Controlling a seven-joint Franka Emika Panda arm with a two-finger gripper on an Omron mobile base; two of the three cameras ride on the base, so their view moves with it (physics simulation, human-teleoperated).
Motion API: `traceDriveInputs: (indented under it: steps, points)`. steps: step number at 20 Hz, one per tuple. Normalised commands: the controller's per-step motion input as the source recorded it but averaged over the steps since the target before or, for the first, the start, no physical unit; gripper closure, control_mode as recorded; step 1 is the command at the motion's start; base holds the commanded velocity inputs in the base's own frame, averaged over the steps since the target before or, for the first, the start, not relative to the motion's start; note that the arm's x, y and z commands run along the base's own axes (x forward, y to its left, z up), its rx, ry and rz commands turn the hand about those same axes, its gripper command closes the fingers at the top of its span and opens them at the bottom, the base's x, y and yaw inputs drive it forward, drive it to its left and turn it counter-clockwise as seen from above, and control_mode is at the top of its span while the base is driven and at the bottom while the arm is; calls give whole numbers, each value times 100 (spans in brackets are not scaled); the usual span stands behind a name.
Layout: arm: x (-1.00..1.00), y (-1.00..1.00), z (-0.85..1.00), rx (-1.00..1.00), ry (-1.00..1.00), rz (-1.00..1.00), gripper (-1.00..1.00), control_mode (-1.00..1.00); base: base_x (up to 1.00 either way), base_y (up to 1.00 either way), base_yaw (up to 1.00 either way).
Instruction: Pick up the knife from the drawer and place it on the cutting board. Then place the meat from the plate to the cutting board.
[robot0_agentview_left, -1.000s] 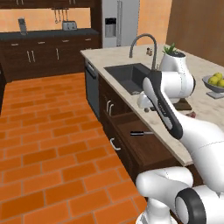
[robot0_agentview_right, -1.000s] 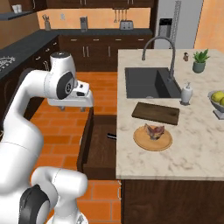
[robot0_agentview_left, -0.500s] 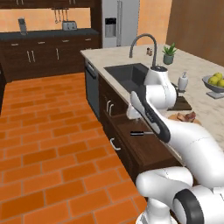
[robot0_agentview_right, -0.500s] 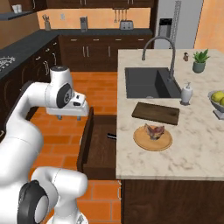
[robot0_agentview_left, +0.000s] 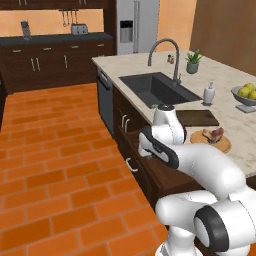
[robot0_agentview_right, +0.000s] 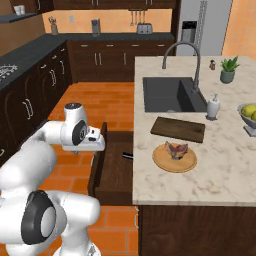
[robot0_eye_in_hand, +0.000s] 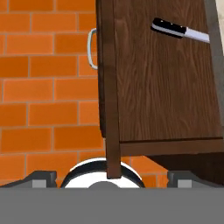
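Hand view looks down past the drawer's front into the drawer (robot0_eye_in_hand: 166, 87), pulled out so its floor is reachable; the knife (robot0_eye_in_hand: 177, 29) lies about midway along it, near the counter edge. The gripper (robot0_eye_in_hand: 109, 177) hangs spread wide and empty, above the drawer front rather than the knife, so that front wall sits between jaws and target. In the right base view, further right, the cutting board (robot0_agentview_right: 179, 129) waits bare, and the meat (robot0_agentview_right: 176, 149) rests on the plate (robot0_agentview_right: 161, 161) just beside it.
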Motion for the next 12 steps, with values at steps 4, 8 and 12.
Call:
traceDriveInputs:
  steps: [4,8,12]
  points:
    - [40,3,-85,-3,3,0,-100,-100,0,0,0]
    - [29,8,-66,0,1,0,-100,-100,0,0,0]
    - [34,4,-43,0,0,0,-100,-100,0,0,0]
